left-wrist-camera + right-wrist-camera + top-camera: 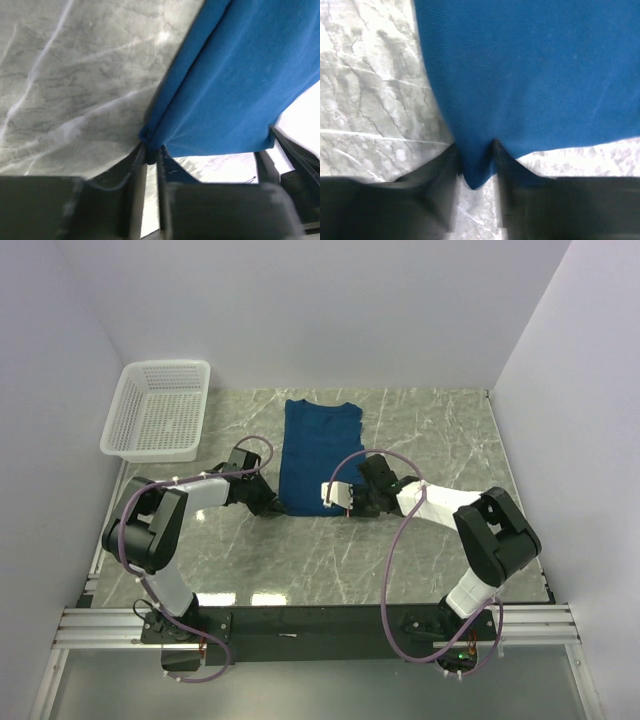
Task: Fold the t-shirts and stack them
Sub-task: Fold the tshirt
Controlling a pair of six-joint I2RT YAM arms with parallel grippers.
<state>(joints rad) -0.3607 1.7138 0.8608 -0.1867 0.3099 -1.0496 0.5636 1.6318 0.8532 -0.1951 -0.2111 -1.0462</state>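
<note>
A blue t-shirt (318, 445) lies on the marble table, folded into a long strip with its collar at the far end. Both grippers are at its near edge. My left gripper (272, 505) is at the near left corner. In the left wrist view the left gripper (151, 152) is shut on a bunched corner of the t-shirt (235, 85), which is lifted off the table there. My right gripper (345, 502) is at the near right corner. The right wrist view shows the right gripper (476, 167) closed on a tongue of the t-shirt (530, 75).
A white plastic lattice basket (165, 365) stands at the back left of the table. Bare marble (440, 440) spreads to the right of the shirt and in front of it. White walls close in the table on three sides.
</note>
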